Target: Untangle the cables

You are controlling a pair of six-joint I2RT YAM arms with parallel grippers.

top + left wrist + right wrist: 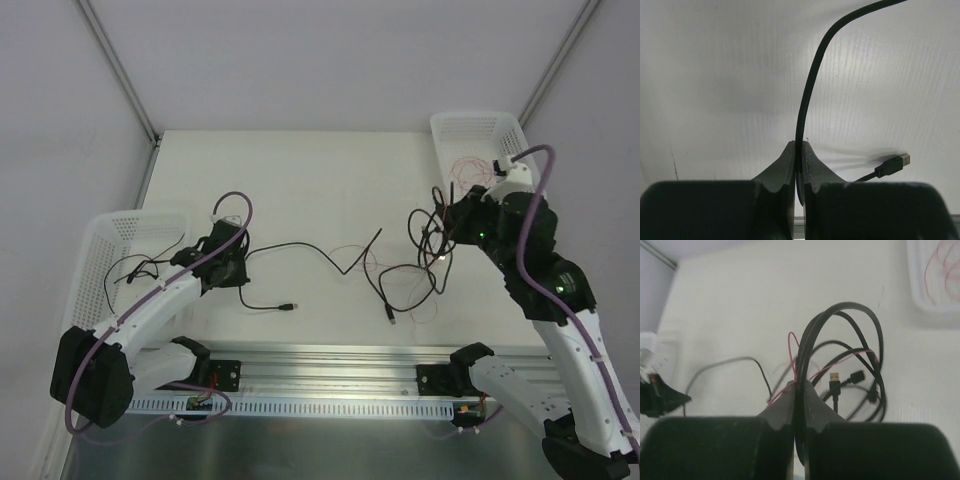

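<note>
Separating cables (345, 268) | left gripper (798, 146) clenched on one black strand (808, 90) | right gripper (798, 387) clamped on loops (880, 340) | arms to be drawn apart slowly

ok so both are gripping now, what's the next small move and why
Probably ease the left gripper slightly leftward, away from the right gripper. Both are shut: the left on one black cable, the right on the tangled loops. The cable between them lies in slack bends, so a gentle pull may draw it free.
</note>
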